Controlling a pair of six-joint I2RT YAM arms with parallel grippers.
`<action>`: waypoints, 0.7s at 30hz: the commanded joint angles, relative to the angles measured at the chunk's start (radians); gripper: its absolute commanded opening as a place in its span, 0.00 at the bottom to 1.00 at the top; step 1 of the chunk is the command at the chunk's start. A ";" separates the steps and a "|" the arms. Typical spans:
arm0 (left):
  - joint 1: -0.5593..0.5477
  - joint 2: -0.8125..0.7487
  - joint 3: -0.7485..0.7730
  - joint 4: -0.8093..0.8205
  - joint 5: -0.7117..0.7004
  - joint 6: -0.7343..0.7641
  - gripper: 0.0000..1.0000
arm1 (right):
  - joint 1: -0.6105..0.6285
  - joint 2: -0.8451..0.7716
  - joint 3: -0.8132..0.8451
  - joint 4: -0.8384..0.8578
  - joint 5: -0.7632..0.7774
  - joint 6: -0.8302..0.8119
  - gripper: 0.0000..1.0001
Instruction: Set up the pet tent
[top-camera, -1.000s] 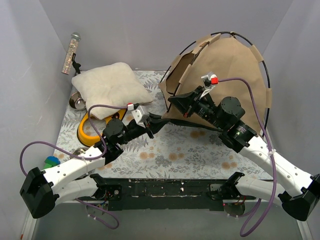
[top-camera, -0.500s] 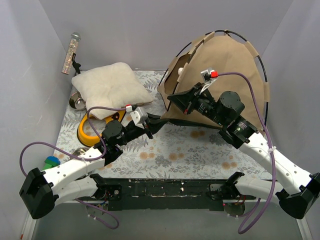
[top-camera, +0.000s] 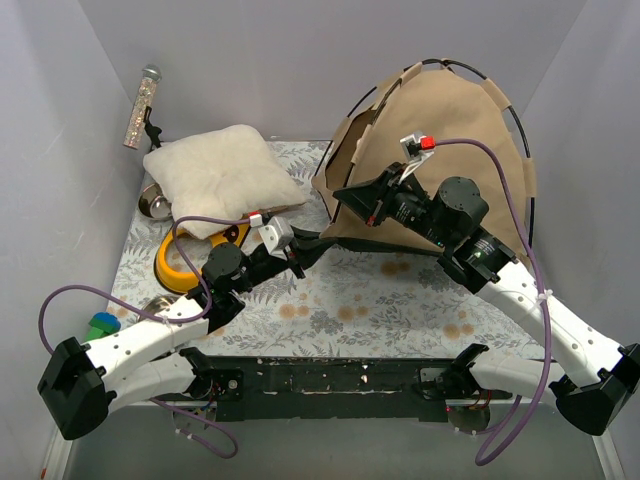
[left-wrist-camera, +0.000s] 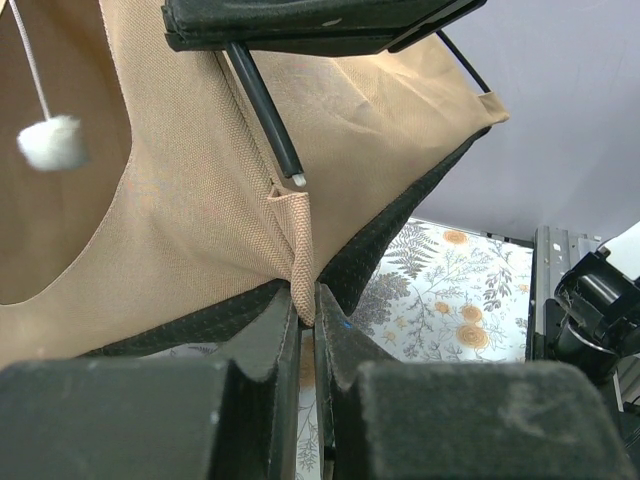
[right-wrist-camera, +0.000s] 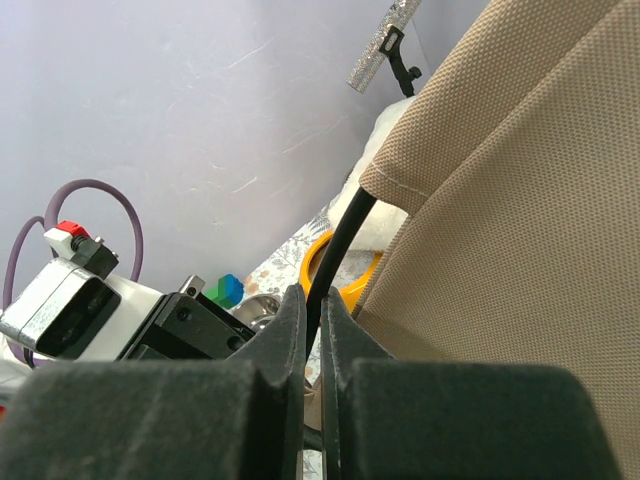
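The tan pet tent (top-camera: 450, 130) stands domed at the back right, with thin black poles (top-camera: 525, 150) arching over it. My left gripper (top-camera: 298, 258) is shut on a tan fabric loop (left-wrist-camera: 300, 270) at the tent's lower front corner. My right gripper (top-camera: 345, 205) is shut on a black pole (right-wrist-camera: 340, 245) beside the tent's doorway edge. In the left wrist view the pole's end (left-wrist-camera: 265, 115) sits just above the loop, and the white pom-pom (left-wrist-camera: 50, 142) hangs in the doorway. The tent fabric (right-wrist-camera: 520, 180) fills the right side of the right wrist view.
A fluffy cream cushion (top-camera: 220, 178) lies at the back left over a yellow bowl stand (top-camera: 180, 260). Metal bowls (top-camera: 157, 205) sit by the left wall, with a green and blue toy (top-camera: 100, 325) near the front. A glittery wand (top-camera: 142, 105) leans on the left wall.
My right gripper has moved left and a little up with the pole, and the tent's dome has risen and swung left. My left gripper holds its place.
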 joint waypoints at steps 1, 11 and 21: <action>-0.020 -0.010 -0.054 -0.166 0.133 0.001 0.00 | -0.075 -0.033 0.106 0.311 0.196 -0.077 0.01; -0.021 0.010 -0.028 -0.163 0.153 0.002 0.00 | -0.075 -0.039 0.063 0.305 0.177 -0.060 0.01; -0.027 0.007 0.013 -0.192 0.150 -0.016 0.00 | -0.075 -0.064 -0.012 0.331 0.124 -0.093 0.01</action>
